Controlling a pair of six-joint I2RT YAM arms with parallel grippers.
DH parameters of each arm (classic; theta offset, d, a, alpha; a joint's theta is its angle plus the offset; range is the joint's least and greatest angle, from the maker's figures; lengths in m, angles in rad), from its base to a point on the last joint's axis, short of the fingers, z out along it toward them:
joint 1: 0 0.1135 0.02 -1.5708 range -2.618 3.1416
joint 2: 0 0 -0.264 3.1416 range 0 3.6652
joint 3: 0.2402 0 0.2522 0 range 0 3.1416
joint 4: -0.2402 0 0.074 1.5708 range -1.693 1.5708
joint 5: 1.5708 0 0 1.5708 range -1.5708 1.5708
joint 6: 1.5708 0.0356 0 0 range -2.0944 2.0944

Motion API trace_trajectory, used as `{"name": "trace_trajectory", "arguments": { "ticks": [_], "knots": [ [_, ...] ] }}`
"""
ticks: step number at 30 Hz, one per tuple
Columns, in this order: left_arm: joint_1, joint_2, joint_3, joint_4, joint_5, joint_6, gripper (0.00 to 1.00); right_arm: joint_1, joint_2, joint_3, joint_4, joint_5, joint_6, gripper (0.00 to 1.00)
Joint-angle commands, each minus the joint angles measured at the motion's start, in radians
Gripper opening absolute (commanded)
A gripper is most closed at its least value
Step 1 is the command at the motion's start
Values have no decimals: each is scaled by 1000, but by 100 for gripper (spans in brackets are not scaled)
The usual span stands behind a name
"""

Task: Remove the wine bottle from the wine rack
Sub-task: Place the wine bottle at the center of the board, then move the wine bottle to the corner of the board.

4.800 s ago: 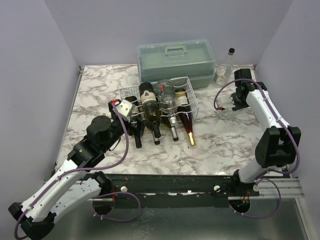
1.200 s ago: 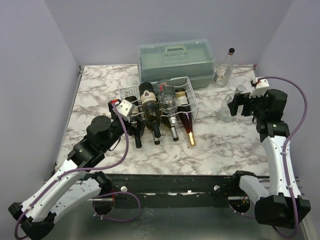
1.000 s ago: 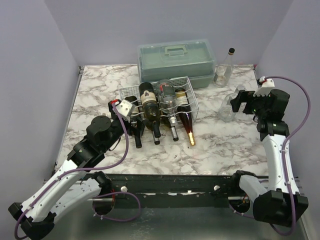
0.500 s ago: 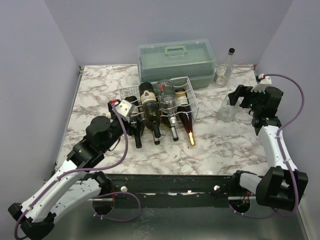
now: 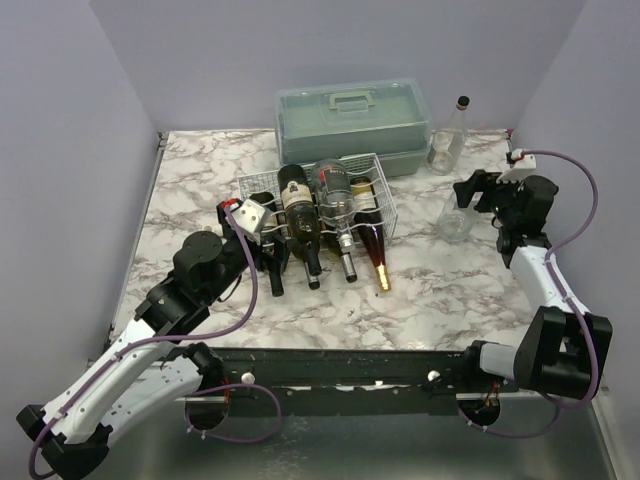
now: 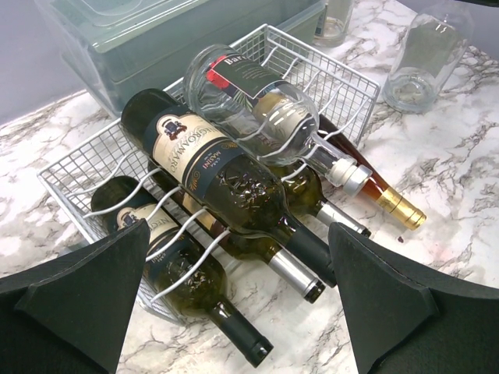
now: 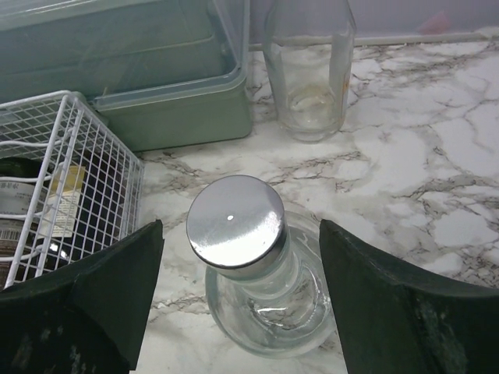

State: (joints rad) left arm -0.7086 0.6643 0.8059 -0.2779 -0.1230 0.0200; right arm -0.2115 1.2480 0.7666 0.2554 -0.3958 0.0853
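The white wire wine rack stands mid-table with several wine bottles lying in it, necks toward me. A dark labelled bottle and a clear one lie on top of the others. My left gripper hangs open over the necks at the rack's near left end, touching nothing. A clear bottle with a silver cap stands upright on the table right of the rack. My right gripper is open with a finger on each side of that cap, gaps showing.
A grey-green plastic case with a handle sits behind the rack. A second clear bottle stands at the back right beside the case. Purple walls close in the table on three sides.
The right wrist has shifted a little back and left over the standing clear bottle, and its jaws have opened wider around the cap. The left arm has not moved.
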Motion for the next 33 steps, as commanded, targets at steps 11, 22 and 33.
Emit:
{"name": "trace_trajectory", "arguments": {
  "ticks": [11,22,33],
  "knots": [
    [4,-1,15,6,4,6,99,-5,44,-41,149,-84,-66,65],
    [3,-2,14,6,-1,6,99,-5,57,-47,151,-97,-110,53],
    [3,-5,14,5,-3,8,99,-6,11,-57,162,-69,-151,14]
  ]
}}
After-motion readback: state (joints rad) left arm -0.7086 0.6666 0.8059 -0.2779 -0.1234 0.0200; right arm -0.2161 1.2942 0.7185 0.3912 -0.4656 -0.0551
